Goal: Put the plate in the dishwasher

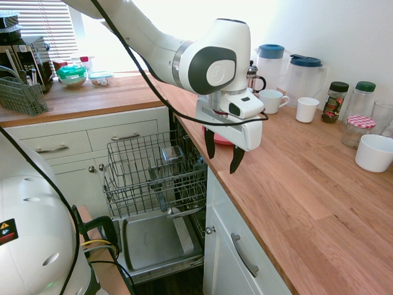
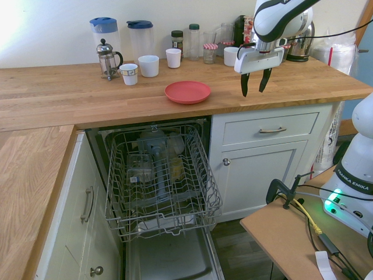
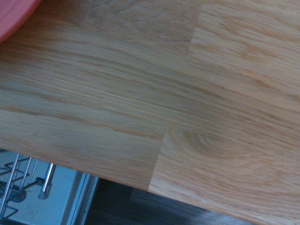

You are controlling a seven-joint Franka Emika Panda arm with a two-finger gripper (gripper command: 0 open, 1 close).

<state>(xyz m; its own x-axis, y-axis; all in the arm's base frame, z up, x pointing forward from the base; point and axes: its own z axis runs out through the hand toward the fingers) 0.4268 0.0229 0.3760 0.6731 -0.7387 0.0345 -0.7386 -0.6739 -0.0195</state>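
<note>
- First exterior view: we see the gripper [image 1: 222,153] at frame centre, pointing down, fingers spread wide and empty; only a red sliver of the plate [image 1: 220,139] shows behind it.
- Second exterior view: we find the plate [image 2: 187,92] flat on the wooden counter [image 2: 70,93], left of the gripper [image 2: 255,83] and clear of it; the dishwasher [image 2: 160,175] rack sits pulled out below.
- Wrist view: we catch the plate [image 3: 14,14] in the upper left corner.

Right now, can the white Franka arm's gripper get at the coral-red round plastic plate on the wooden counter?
Probably yes. The gripper hangs open above the wooden counter, beside the coral-red round plastic plate; nothing stands between them, and the mugs sit further back.
</note>
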